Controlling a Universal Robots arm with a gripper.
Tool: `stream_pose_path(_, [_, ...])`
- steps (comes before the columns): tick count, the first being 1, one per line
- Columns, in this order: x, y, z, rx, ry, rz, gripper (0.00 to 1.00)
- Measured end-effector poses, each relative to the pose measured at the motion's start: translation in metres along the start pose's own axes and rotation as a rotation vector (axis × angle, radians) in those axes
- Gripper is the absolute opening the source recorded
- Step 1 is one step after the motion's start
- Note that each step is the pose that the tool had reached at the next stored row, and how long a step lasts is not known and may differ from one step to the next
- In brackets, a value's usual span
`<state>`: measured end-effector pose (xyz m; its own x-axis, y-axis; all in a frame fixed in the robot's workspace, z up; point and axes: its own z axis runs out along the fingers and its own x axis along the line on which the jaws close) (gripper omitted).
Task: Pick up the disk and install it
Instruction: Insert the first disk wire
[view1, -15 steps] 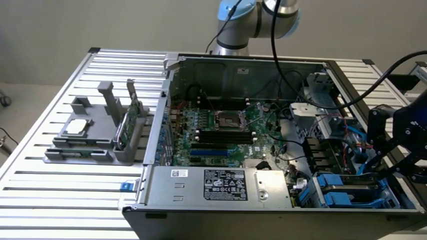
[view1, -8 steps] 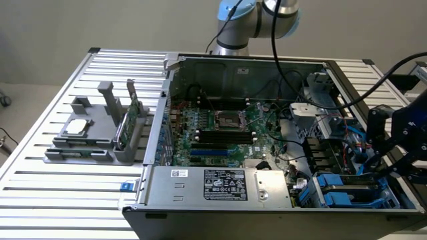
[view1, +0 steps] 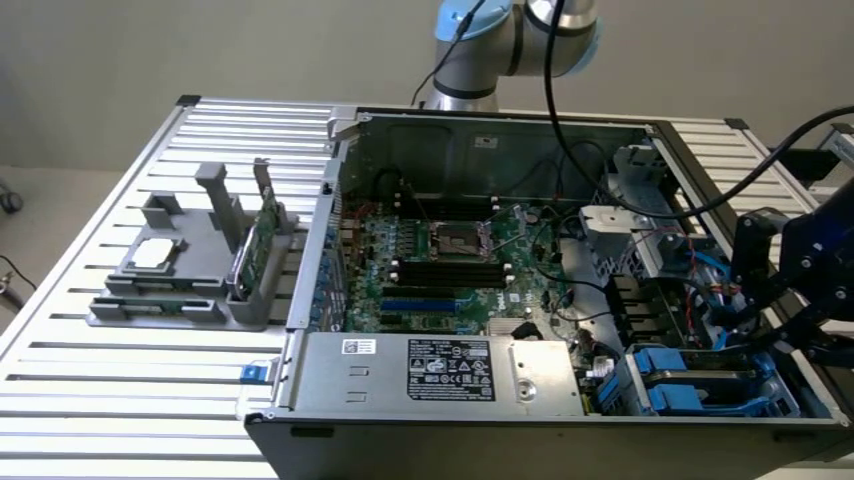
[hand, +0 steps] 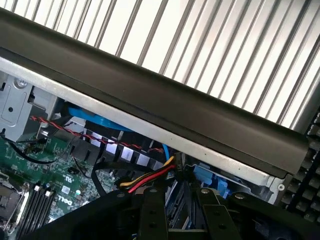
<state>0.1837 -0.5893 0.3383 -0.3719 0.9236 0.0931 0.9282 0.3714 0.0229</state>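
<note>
- Slatted aluminium table (view1: 80, 400), pale and softly lit.
- Behind the table, plain grey-beige wall (view1: 200, 50), evenly lit.
- Below the table at the exterior view's left, beige floor (view1: 40, 200).

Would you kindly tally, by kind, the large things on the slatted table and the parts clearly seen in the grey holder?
Computer case: 1
Grey holder: 1
Silver chip: 1
Green circuit card: 1
Total: 4
</note>
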Motion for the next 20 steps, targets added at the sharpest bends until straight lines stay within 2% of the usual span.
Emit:
stream_pose_path(9, [-0.0024,-0.0010,0.0011,-0.0080,0.0138,0.025,0.27])
stream_pose_path(10, [-0.0025,-0.0010,0.0010,-0.0086,0.0152,0.027,0.20])
stream_pose_path(12, [-0.0028,-0.0011,0.0011,-0.0100,0.0183,0.032,0.20])
stream_pose_path(17, [-0.0026,-0.0020,0.0010,-0.0111,0.0254,0.060,0.16])
stream_pose_path(20, [-0.0025,-0.0021,0.0005,-0.0101,0.0343,0.078,0.16])
